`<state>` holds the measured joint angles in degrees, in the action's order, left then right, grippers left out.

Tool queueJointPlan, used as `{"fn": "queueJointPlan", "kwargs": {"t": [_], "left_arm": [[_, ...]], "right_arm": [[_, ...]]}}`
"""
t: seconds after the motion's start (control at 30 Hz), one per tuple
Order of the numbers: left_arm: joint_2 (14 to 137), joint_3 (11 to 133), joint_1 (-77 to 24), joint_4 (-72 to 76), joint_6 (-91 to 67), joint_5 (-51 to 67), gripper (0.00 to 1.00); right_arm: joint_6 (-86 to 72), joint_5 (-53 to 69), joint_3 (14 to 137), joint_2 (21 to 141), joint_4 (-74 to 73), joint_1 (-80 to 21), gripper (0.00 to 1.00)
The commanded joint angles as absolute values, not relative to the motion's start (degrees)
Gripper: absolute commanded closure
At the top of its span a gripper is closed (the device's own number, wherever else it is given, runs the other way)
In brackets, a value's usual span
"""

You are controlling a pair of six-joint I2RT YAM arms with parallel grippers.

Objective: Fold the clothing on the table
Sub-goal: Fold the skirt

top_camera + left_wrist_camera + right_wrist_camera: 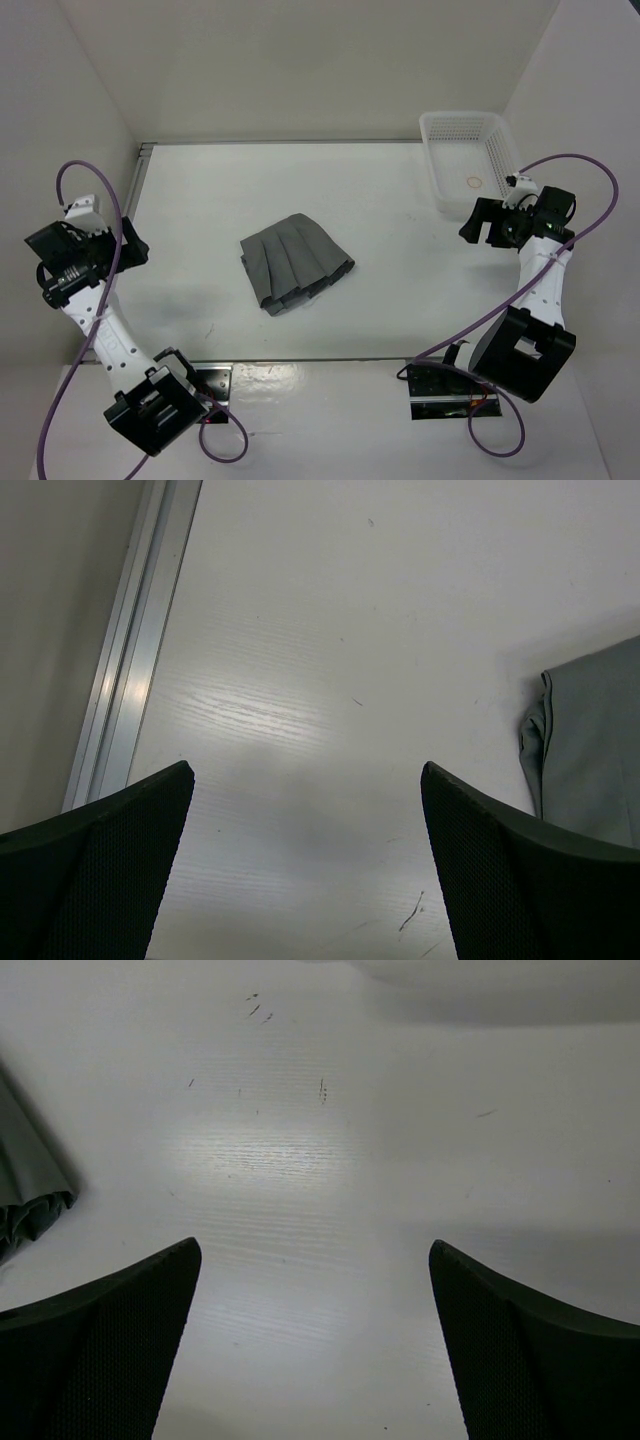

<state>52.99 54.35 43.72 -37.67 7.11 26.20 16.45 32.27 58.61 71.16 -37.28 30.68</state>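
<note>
left fingers [95, 875], right fingers [100, 1355] wide open, empty (parked at frame sides); I'd pinch corners of centre-frame pleated skirt [296, 262], lift off table [400, 200].

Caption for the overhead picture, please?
Grey pleated fabric skirt on white table between open left gripper and open right gripper.

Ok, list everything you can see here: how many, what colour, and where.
clothing: one, grey, pleated, folded near the table's middle
table: one, white, under everything
basket: one, white mesh, far right corner
ring: one, small, orange-looking, inside the basket
rail: one, silver metal, along the table's left edge
cables: two, purple, one per arm
left gripper: one, black, open, over bare table left of the clothing
right gripper: one, black, open, over bare table beside the basket
</note>
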Motion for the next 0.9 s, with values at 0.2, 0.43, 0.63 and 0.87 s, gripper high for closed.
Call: {"fn": "queueJointPlan", "kwargs": {"t": [0.2, 0.43, 0.63, 0.87], "left_arm": [[52.5, 54.4, 44.1, -36.4, 7.0, 27.2, 0.0], [52.5, 54.4, 44.6, -36.4, 7.0, 27.2, 0.0], [52.5, 54.4, 44.6, -36.4, 7.0, 27.2, 0.0], [52.5, 54.4, 44.6, -36.4, 7.0, 27.2, 0.0]], "right_arm": [[17.9, 33.7, 60.6, 70.8, -38.2, 30.7, 0.01], [17.9, 34.2, 61.7, 70.8, -38.8, 30.7, 0.01], [18.5, 35.5, 61.7, 70.8, -39.4, 30.7, 0.01], [19.1, 35.5, 62.3, 70.8, -40.0, 30.7, 0.01]]}}
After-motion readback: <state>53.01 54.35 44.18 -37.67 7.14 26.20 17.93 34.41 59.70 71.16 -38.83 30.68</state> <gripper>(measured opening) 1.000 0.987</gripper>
